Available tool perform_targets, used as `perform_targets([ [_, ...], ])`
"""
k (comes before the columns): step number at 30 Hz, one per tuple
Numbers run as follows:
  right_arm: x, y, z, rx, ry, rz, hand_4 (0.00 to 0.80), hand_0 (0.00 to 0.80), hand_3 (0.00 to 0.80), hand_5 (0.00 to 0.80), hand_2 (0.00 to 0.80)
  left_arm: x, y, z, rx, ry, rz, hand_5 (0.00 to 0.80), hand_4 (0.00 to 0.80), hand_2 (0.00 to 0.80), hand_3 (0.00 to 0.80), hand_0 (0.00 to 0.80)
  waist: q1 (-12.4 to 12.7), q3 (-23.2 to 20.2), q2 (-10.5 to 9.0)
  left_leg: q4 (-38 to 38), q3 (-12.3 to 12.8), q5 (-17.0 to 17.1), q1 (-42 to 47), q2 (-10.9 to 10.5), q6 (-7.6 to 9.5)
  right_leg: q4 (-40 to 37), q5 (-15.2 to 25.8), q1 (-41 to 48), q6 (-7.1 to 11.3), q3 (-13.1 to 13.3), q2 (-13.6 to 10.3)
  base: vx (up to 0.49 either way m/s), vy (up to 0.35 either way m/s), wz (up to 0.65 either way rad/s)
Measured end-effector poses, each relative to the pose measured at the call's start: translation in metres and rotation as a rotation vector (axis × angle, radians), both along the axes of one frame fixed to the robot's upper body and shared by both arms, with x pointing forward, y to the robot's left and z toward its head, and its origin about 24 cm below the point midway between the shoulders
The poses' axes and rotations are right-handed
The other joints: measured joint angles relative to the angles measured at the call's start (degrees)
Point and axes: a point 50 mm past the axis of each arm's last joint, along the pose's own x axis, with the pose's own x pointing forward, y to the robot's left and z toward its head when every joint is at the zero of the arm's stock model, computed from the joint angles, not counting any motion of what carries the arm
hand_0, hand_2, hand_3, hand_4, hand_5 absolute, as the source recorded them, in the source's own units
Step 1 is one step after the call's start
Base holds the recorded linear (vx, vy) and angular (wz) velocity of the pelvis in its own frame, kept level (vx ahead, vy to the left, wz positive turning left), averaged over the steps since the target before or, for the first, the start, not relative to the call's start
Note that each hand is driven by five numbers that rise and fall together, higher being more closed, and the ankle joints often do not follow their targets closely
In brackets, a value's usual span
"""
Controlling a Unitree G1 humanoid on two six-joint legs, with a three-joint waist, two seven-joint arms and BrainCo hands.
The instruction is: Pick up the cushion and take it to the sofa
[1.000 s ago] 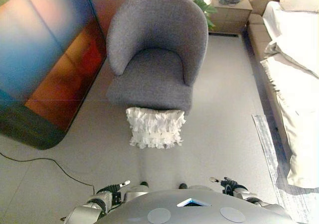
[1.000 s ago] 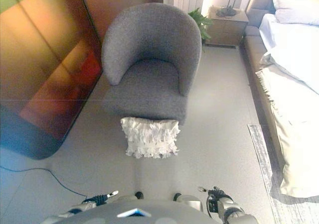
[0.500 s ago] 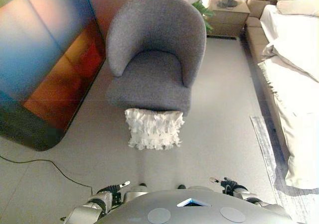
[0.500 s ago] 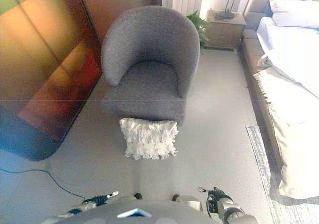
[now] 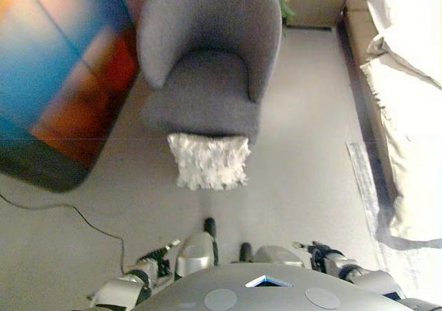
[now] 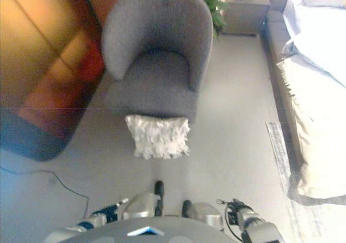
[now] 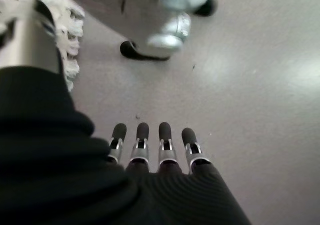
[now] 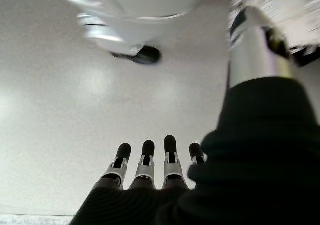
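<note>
A white ruffled cushion [image 5: 207,160] lies on the grey floor, against the front of a grey armchair [image 5: 204,62]. It also shows in the right eye view [image 6: 158,136] and at an edge of the left wrist view [image 7: 67,32]. My left hand [image 5: 155,262] hangs low at the view's bottom left, open and empty; its fingers [image 7: 150,145] are straight over bare floor. My right hand [image 5: 319,254] hangs at the bottom right, open and empty, its fingers [image 8: 155,162] straight too. Both hands are well short of the cushion.
A large dark screen panel [image 5: 55,76] stands at the left. A bed with pale covers [image 5: 407,97] runs along the right, with a rug strip [image 5: 366,186] beside it. A nightstand [image 6: 246,5] and a green plant [image 6: 213,2] stand behind the armchair.
The whole picture has shifted: the camera has moved forward and tipped down, so armchair and cushion sit higher and nearer. The cushion itself has not moved. Both hands stay low.
</note>
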Motion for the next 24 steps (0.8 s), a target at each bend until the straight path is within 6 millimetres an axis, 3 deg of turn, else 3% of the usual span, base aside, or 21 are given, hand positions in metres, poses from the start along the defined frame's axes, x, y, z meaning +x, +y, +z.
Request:
perform_targets([
  [3,0.003,-0.005,0.002,-0.01,-0.006,-0.001,0.0,0.0,0.0,0.0,0.0,-0.007,-0.007,-0.002,-0.021,0.013,0.009,0.0,0.0,0.0,0.0,0.0,1.19,0.15,0.32,-6.96,-1.97,0.04,-0.56,-0.64,0.0,-1.79,-0.38,3.15,-0.42,2.65,0.5,0.523,0.048,0.11],
  [7,0.003,-0.006,0.002,-0.011,0.003,-0.016,0.0,0.0,0.0,0.0,0.0,-0.016,-0.006,-0.003,-0.022,0.036,0.013,0.0,0.0,0.0,0.0,0.0,3.13,-0.12,2.13,-7.73,-1.46,0.04,-3.06,1.6,-0.02,-2.02,-4.57,7.5,0.38,5.04,0.94,0.591,0.109,-0.14],
  [8,0.001,-0.005,0.001,-0.008,0.01,-0.028,0.0,0.0,0.0,0.0,0.0,-0.016,-0.006,-0.003,-0.024,0.037,0.013,0.0,0.0,0.0,0.0,0.0,3.32,-0.14,1.7,-6.68,-1.06,1.82,-3.6,1.43,0.01,-1.97,-5.95,8.55,0.85,5.42,0.11,0.638,0.161,-0.18],
  [10,-0.002,0.0,-0.001,-0.001,0.024,-0.05,0.0,0.0,0.0,0.0,0.0,-0.017,-0.004,-0.003,-0.029,0.034,0.02,0.0,0.0,0.0,0.0,0.0,3.72,-1.34,-1.24,-4.73,2.19,4.97,-2.76,-1.37,2.88,-0.61,-8.74,9.51,3.52,5.68,-4.19,0.633,0.164,-0.38],
  [11,-0.003,0.002,-0.001,0.0,0.027,-0.052,0.0,0.0,0.0,0.0,0.0,-0.015,-0.004,-0.003,-0.031,0.026,0.024,0.0,0.0,0.0,0.0,0.0,3.58,-1.24,-2.08,-4.69,3.49,5.4,-1.86,-2.15,4.44,1.73,-9.89,9.31,4.65,4.98,-5.17,0.64,0.137,-0.5],
  [12,0.001,0.003,-0.001,0.004,0.013,-0.061,0.0,0.0,0.0,0.0,0.0,-0.013,-0.003,-0.002,-0.034,0.013,0.038,0.0,0.0,0.0,0.0,0.0,3.16,-1.24,-1.96,-4.81,3.52,5.76,-0.3,-2.26,7.9,6.17,-9.86,8.66,5.48,2.49,-5.24,0.722,0.141,-0.44],
  [14,0.0,0.009,-0.002,0.02,0.011,-0.072,0.0,0.0,0.0,0.0,0.0,-0.01,0.006,0.0,-0.012,-0.003,0.032,0.0,0.0,0.0,0.0,0.0,2.86,-1.81,-2.97,-4.85,4.27,2.8,2.77,-2.91,8.71,15.65,-8.83,6.54,8.89,-2.08,-6.72,0.653,0.092,-0.23],
  [16,-0.005,0.015,-0.004,0.035,0.019,-0.084,0.0,0.0,0.0,0.0,0.0,0.002,0.016,0.004,0.015,-0.046,0.011,0.0,0.0,0.0,0.0,0.0,2.78,-2.89,-4.95,-3.22,4.84,-0.77,4.34,-4.45,9.36,25.41,-8.1,3.33,12.1,-3.25,-9.02,0.571,0.041,-0.07],
  [17,-0.006,0.016,-0.004,0.039,0.012,-0.083,0.0,0.0,0.0,0.0,0.0,0.008,0.02,0.007,0.026,-0.062,-0.002,0.0,0.0,0.0,0.0,0.0,2.6,-3.35,-5.55,-3.03,4.5,-1.96,5.22,-4.92,9.64,30.94,-6.67,1.04,14.5,-3.28,-9.56,0.49,0.016,-0.01],
  [18,-0.003,0.017,-0.004,0.04,-0.002,-0.081,0.0,0.0,0.0,0.0,0.0,0.015,0.023,0.009,0.033,-0.08,-0.012,0.0,0.0,0.0,0.0,0.0,2.3,-3.5,-5.72,-3.84,4.26,-2.41,6.69,-5.06,9.85,35.69,-5.97,-1.42,15.78,-3.32,-10.06,0.419,0.011,0.05],
  [21,0.011,0.014,0.0,0.031,-0.073,-0.073,0.0,0.0,0.0,0.0,0.0,0.032,0.023,0.012,0.043,-0.109,-0.069,0.0,0.0,0.0,0.0,0.0,1.2,-3.9,-4.01,-6.43,3.72,-2.51,9.08,-3.79,10.06,37.79,-8.33,-9.0,15.28,-4.67,-10.17,0.32,-0.016,0.05],
  [24,0.036,0.01,0.007,0.005,-0.149,-0.018,0.0,0.0,0.0,0.0,0.0,0.045,0.013,0.013,0.018,-0.115,-0.11,0.0,0.0,0.0,0.0,0.0,-0.38,-2.55,0.01,-8.25,3.26,-2.5,9.97,-0.99,9.62,25.17,-7.95,-16.66,14.42,-10.54,-11.21,0.112,-0.062,0.01],
])
